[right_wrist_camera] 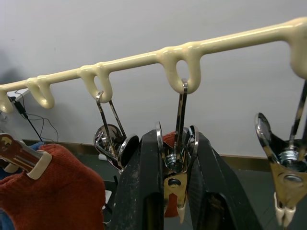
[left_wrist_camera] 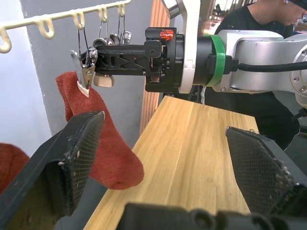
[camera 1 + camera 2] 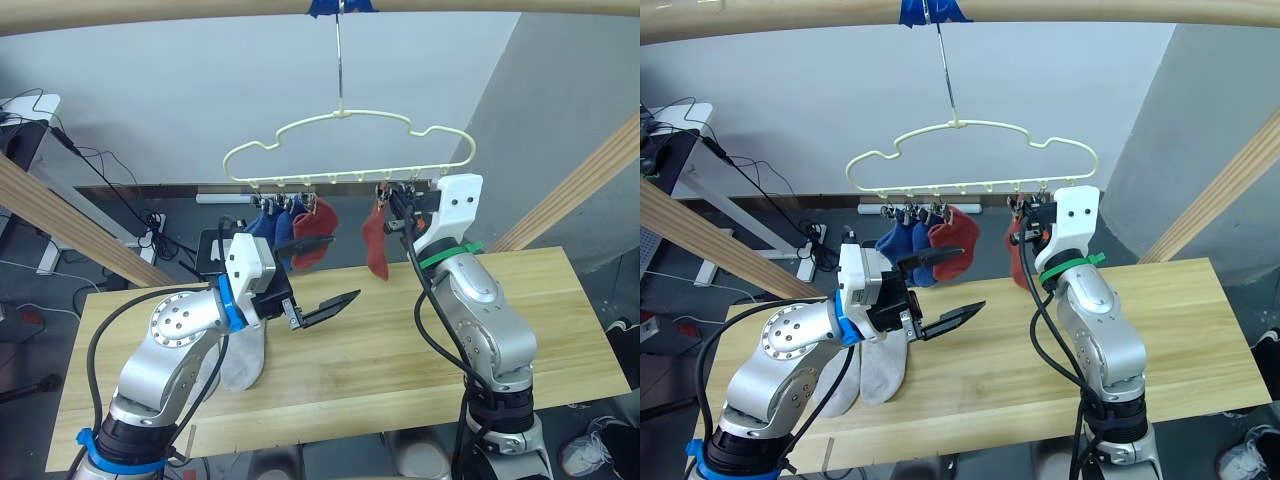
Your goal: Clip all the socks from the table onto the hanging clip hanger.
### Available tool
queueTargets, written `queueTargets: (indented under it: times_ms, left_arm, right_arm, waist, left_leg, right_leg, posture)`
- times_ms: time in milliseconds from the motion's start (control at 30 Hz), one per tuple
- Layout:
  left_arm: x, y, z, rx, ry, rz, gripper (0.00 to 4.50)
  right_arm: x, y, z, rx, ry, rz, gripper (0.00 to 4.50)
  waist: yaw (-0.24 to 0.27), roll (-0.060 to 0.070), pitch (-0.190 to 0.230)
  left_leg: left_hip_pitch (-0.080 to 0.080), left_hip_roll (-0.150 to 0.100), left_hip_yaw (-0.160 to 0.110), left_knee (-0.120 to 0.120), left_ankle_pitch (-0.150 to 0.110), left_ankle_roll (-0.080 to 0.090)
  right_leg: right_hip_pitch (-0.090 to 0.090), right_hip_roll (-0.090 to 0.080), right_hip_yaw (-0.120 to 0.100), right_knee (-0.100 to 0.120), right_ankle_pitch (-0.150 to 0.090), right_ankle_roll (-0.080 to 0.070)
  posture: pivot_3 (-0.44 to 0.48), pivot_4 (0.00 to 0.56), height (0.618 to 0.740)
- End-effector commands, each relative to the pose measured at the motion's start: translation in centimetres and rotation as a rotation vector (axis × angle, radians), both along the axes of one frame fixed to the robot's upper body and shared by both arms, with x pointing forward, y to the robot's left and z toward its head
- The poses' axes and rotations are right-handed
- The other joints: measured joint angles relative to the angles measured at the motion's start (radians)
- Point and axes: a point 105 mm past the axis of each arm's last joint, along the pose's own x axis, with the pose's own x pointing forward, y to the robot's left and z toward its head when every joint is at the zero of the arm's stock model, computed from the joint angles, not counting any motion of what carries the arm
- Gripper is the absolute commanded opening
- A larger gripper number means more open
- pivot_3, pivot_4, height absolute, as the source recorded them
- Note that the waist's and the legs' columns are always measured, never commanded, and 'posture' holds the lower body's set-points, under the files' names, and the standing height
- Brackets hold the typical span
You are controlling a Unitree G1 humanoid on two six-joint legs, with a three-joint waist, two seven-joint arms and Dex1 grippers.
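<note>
The light wooden table [image 3: 1180, 330] runs long beneath both my arms, its grain showing. Two light grey socks [image 3: 872, 372] lie flat on it, just below and behind my left jaws, well apart from my right jaws.

- A thick wooden beam [image 3: 150, 18] ran across overhead, wrapped with blue tape [image 3: 340, 6] at the middle.
- Slanted wooden braces [image 3: 70, 225] stood on both sides.
- Black cables [image 3: 105, 175] trailed down the grey wall to a power strip [image 3: 152, 236] on the floor.
- A person in dark clothing [image 2: 249, 19] stood to the right of the table.
- A shoe [image 3: 585, 455] lay on the floor.
</note>
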Motion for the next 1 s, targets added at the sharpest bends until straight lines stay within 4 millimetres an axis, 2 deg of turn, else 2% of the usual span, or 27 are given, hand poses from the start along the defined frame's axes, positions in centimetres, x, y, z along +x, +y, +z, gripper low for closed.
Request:
queueTargets:
  times_ms: [33, 433, 633, 1000]
  left_arm:
    - [-0.83, -0.53, 0.71, -0.012, -0.040, -0.024, 4.50]
    - [-0.93, -0.59, 0.61, -0.011, -0.039, -0.025, 4.50]
    - [-0.88, -0.63, 0.62, -0.011, -0.037, -0.027, 4.50]
    - [-0.94, -0.74, 0.64, -0.012, -0.037, -0.031, 4.50]
  right_arm:
    - [-0.47, 0.28, 1.07, 0.001, -0.051, 0.014, 0.26]
    - [-0.47, 0.18, 1.08, -0.026, -0.061, 0.012, 0.26]
    - [-0.46, 0.27, 1.12, -0.026, -0.064, 0.009, 2.30]
    - [-0.37, 0.37, 1.44, -0.022, -0.077, 0.009, 2.30]
  waist:
    - [0.000, 0.000, 0.000]
    - [0.000, 0.000, 0.000]
    - [0.000, 0.000, 0.000]
    - [0.000, 0.000, 0.000]
  left_leg:
    - [0.000, 0.000, 0.000, 0.000, 0.000, 0.000]
    - [0.000, 0.000, 0.000, 0.000, 0.000, 0.000]
    - [0.000, 0.000, 0.000, 0.000, 0.000, 0.000]
    - [0.000, 0.000, 0.000, 0.000, 0.000, 0.000]
  right_leg:
    - [0.000, 0.000, 0.000, 0.000, 0.000, 0.000]
    - [0.000, 0.000, 0.000, 0.000, 0.000, 0.000]
    - [0.000, 0.000, 0.000, 0.000, 0.000, 0.000]
    - [0.000, 0.000, 0.000, 0.000, 0.000, 0.000]
  posture:
    - [-0.125, 0.318, 0.740]
    - [-0.127, 0.319, 0.740]
    - [-0.128, 0.317, 0.740]
    - [-0.126, 0.316, 0.740]
